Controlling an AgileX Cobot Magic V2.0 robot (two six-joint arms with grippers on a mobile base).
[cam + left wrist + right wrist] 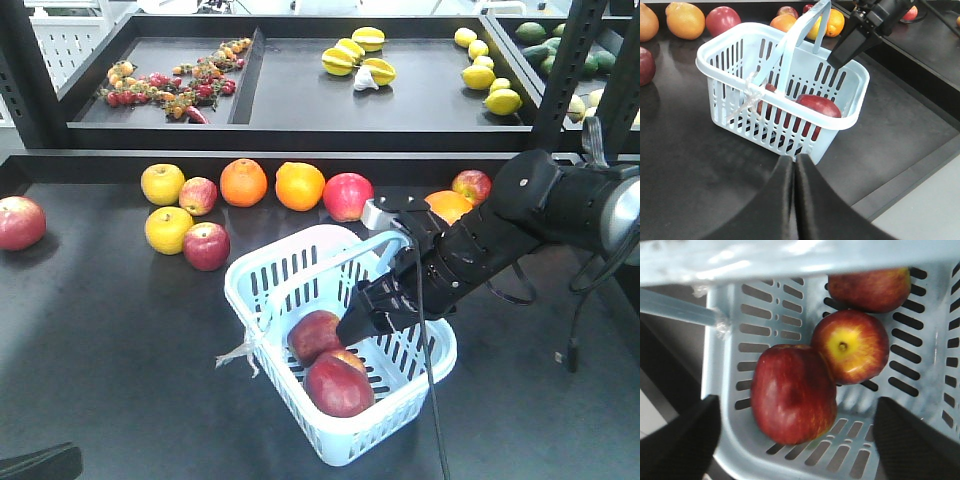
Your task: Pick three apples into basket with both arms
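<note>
The pale blue basket (262,292) stands mid-table with its handle up. In the right wrist view three dark red apples (792,392) (852,345) (870,287) lie in it; the front view shows two of them (314,335) (338,385). My right gripper (375,312) hangs open and empty just above the basket's inside, its jaws wide apart over the nearest apple (795,402). It also shows in the left wrist view (850,47). My left gripper (793,167) is shut and empty, low over the table well to the left of the basket (840,125).
More apples lie on the table (20,222) (206,246) (347,196) (471,185), with oranges (243,182) (300,186) and yellow fruits (162,184) (168,229). Behind is a raised black shelf (300,135) with fruit trays and black uprights (565,70).
</note>
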